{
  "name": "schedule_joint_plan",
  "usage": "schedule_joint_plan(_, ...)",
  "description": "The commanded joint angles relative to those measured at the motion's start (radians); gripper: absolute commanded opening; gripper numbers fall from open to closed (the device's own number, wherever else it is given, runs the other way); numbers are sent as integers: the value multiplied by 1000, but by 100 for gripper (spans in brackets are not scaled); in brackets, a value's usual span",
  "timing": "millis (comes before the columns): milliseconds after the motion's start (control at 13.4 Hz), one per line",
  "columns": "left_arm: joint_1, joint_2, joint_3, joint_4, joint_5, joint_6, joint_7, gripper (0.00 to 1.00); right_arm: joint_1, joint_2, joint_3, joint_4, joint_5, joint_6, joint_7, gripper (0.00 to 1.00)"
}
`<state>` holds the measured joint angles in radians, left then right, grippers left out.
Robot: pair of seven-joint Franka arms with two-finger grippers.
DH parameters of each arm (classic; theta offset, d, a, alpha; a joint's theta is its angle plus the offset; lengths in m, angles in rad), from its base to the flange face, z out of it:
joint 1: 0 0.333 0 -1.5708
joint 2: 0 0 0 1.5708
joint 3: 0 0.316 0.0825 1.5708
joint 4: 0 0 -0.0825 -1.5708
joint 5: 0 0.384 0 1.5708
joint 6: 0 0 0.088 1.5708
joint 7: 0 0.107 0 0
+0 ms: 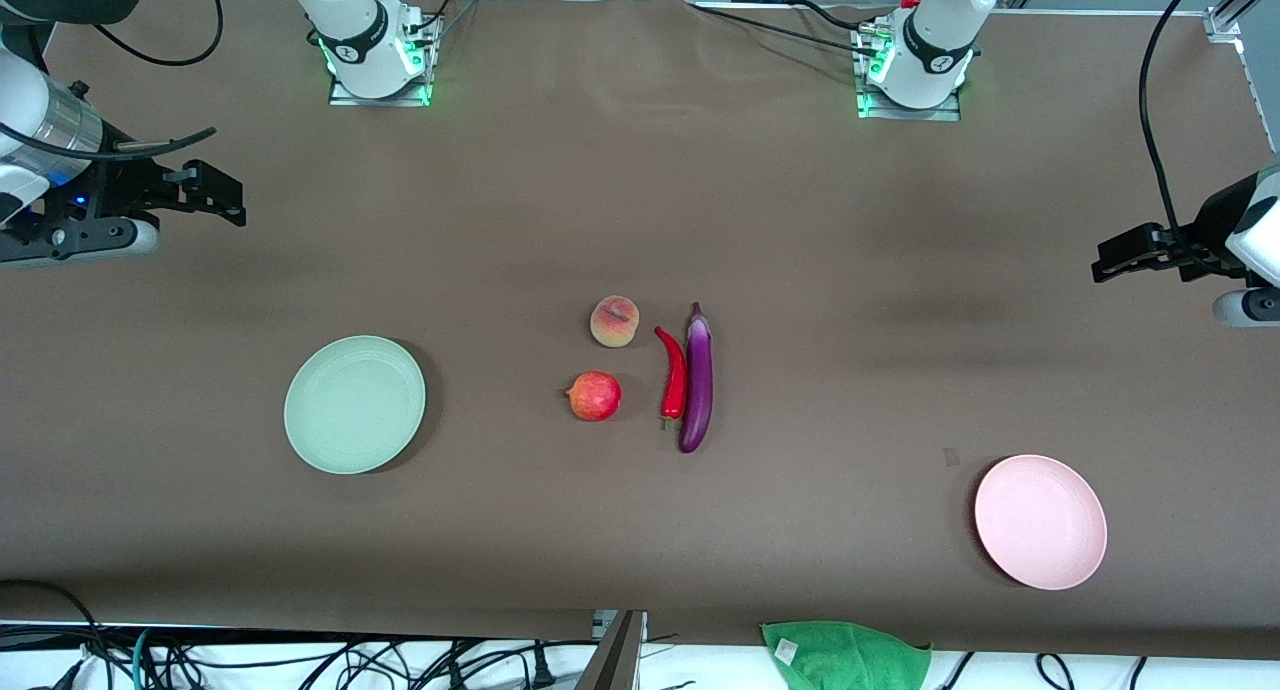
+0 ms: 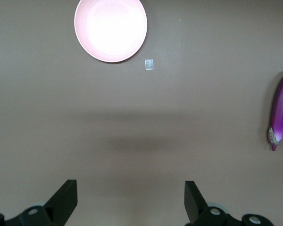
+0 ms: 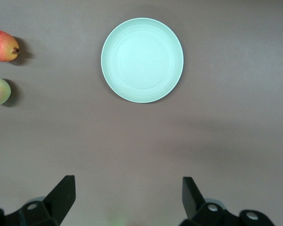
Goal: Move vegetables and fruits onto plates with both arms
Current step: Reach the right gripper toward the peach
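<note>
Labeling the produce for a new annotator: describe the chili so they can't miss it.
On the brown table, look midway between the mint green plate and the pink plate, where four items cluster. The chili pepper lies against the long purple eggplant, on the side toward the peach and pomegranate. It is the only slim, curved, glossy red one.

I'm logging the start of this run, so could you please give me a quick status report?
Left gripper and right gripper open, empty, waiting above table ends. Peach, pomegranate, chili, eggplant mid-table, untouched. Green plate, pink plate bare. Nothing in the way.
</note>
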<state>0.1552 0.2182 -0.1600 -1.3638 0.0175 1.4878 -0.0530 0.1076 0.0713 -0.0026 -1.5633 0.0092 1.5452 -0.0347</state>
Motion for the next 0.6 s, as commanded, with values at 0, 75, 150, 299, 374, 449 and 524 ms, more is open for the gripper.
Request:
schedule_joint_plan(0,1,17,-1,34,-28,-17,15,100,50,11,9,-9,37,38,71,100)
schedule_joint_plan(75,3,17,-1,34,-27,-18,15,100,84,25,10,-9,38,61,135,100)
schedule_joint_plan(150,6,17,-1,34,-28,-18,16,100,130,50,10,-9,38,93,200,100)
schedule_joint_plan(299,9,21,-1,31,-27,-18,19,100,220,118,10,-6,38,192,344,100)
schedule_joint_plan(374,7,24,-1,29,-25,-20,19,100,262,154,10,-4,38,243,407,100)
schedule_joint_plan(449,7,27,-1,23,-25,-20,22,100,300,188,10,-4,38,297,473,100)
schedule_joint_plan(524,7,32,-1,17,-25,-20,24,100,343,223,10,-3,40,353,546,100)
